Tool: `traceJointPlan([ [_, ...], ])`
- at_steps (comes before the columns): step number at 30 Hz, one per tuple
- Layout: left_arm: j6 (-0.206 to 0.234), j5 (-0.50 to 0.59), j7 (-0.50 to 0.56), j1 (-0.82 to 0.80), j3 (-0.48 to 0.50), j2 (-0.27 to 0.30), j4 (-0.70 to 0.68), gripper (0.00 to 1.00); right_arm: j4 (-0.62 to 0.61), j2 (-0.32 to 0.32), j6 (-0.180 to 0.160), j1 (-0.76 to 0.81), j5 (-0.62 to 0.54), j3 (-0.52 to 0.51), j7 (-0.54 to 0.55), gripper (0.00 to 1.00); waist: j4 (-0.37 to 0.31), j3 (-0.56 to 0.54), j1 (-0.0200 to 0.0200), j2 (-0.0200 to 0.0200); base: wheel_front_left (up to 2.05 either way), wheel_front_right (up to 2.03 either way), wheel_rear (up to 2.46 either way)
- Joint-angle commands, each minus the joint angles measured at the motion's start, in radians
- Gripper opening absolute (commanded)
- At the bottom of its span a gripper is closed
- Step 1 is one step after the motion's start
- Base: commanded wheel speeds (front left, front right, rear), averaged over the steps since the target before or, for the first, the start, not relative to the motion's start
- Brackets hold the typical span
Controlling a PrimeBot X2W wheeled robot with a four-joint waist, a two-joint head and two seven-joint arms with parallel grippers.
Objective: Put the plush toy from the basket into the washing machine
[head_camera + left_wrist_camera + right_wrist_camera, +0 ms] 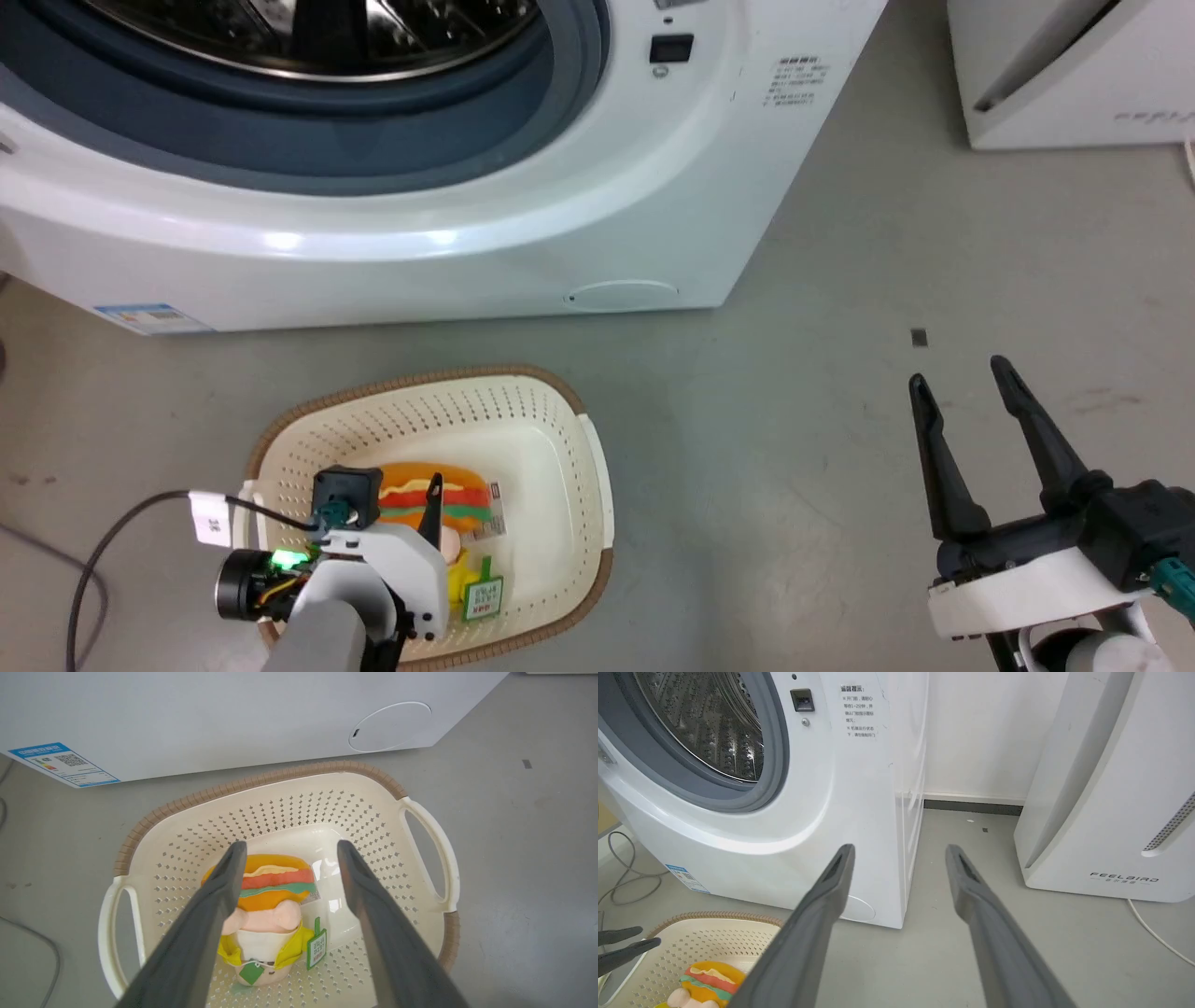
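cut off: washing machine by top edge | hidden: plush toy partly behind left tool

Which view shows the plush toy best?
The left wrist view: the plush toy lies almost whole between the fingers of the open left gripper, inside the basket. In the head view that gripper hides part of it; the right wrist view cuts it off at its bottom edge.

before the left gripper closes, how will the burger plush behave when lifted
The plush toy looks like stuffed fabric, so it will probably squash in the left gripper. Its pink limb and green tag will likely dangle.
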Motion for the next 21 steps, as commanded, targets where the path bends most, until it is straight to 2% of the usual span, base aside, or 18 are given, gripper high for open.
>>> traceJointPlan([
  [1, -0.006, -0.008, -0.006, -0.031, -0.005, 0.009, 0.026, 1.0, -0.009, 0.0, -0.001, -0.023, 0.005, 0.001, -0.01, 1.0, -0.004, 0.025, -0.0001, 0.0, 0.0, 0.0, 0.0],
  [11, -0.019, -0.025, 0.017, -0.157, -0.035, 0.047, 0.159, 1.0, -0.036, 0.0, -0.001, -0.05, 0.016, -0.003, -0.033, 1.0, -0.017, 0.184, -0.0001, 0.0, 0.0, 0.0, 0.0],
  [21, -0.017, -0.029, 0.101, -0.252, -0.071, 0.088, 0.259, 1.0, -0.063, 0.0, -0.001, -0.066, 0.028, -0.012, -0.051, 1.0, -0.029, 0.31, -0.0001, 0.0, 0.0, 0.0, 0.0],
])
